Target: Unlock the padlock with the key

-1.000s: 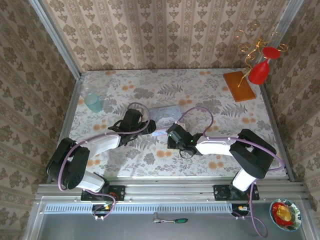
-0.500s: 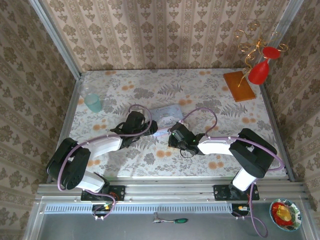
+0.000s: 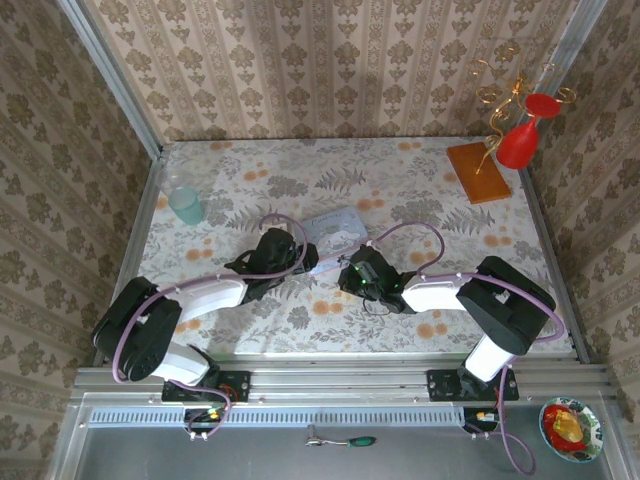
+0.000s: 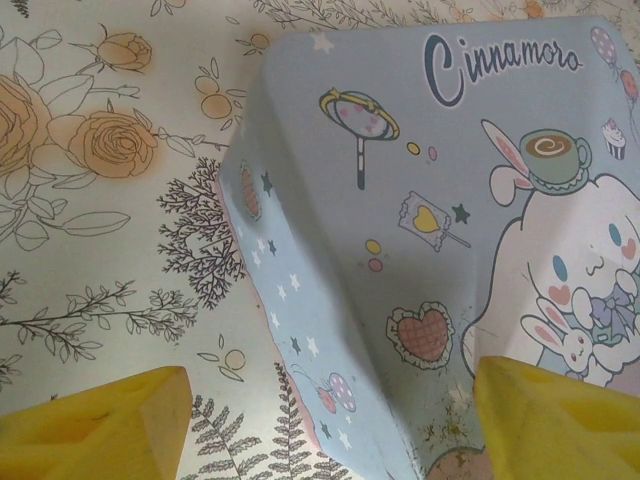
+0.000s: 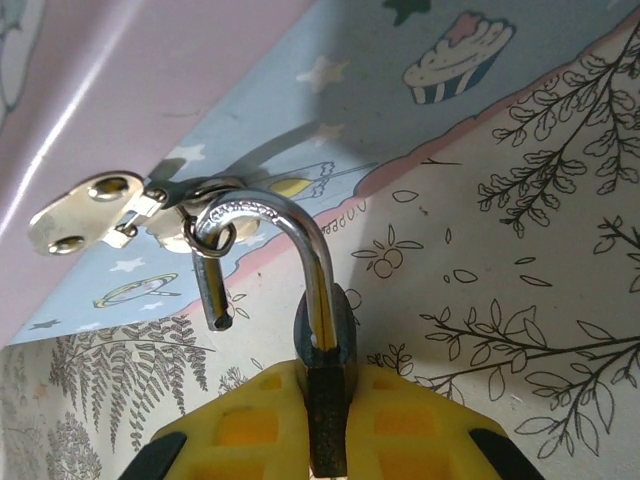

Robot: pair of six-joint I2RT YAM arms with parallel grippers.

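The tin [image 4: 420, 200] and both arms barely moved just now. The padlock [image 5: 322, 300] is pinched tight in the right tool [image 5: 325, 400], its shackle [image 5: 300, 225] sprung open but hooked through the tin's hasp [image 5: 90, 215], so it's probably unlocked already. The left tool [image 4: 320, 430] is spread wide astride the tin, nothing gripped.

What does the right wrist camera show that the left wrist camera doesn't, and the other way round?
Right wrist, not left: the padlock pinched in shut yellow jaws, its shackle hooked through the metal clasp, one shackle end free of the body. Left wrist, not right: the cartoon rabbit printed on top of the pale blue tin, between jaws standing apart. Both: that tin and the flowered tablecloth.
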